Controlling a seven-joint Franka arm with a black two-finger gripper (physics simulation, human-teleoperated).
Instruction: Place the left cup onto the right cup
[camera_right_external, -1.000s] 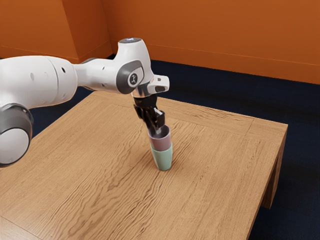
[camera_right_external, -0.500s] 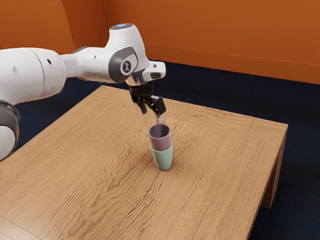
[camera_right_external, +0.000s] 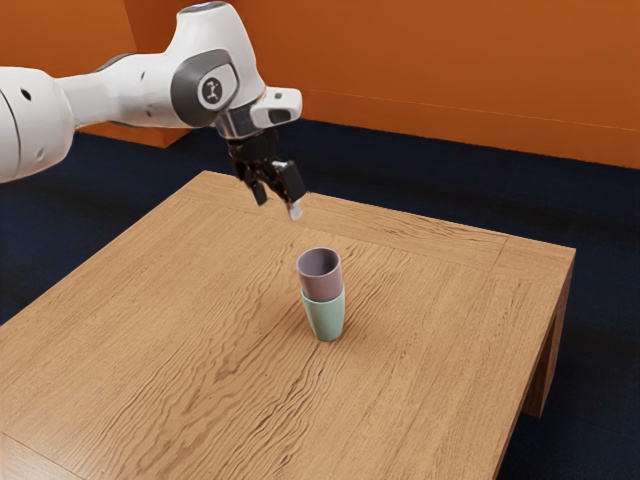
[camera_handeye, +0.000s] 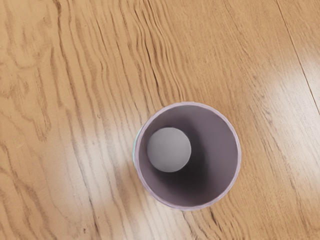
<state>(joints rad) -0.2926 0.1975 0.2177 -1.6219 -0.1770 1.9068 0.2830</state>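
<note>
Purple cup (camera_right_external: 319, 272) sits nested upright in the green cup (camera_right_external: 325, 318). Gripper (camera_right_external: 279, 203) hangs above, fingers apart and empty; pull away upward, clear of the stack.

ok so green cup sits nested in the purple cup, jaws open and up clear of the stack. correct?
Wrong way round: the purple cup sits nested in the green cup, which stands on the wooden table. The exterior view shows it. The rest holds: jaws open and up clear of the stack.
</note>
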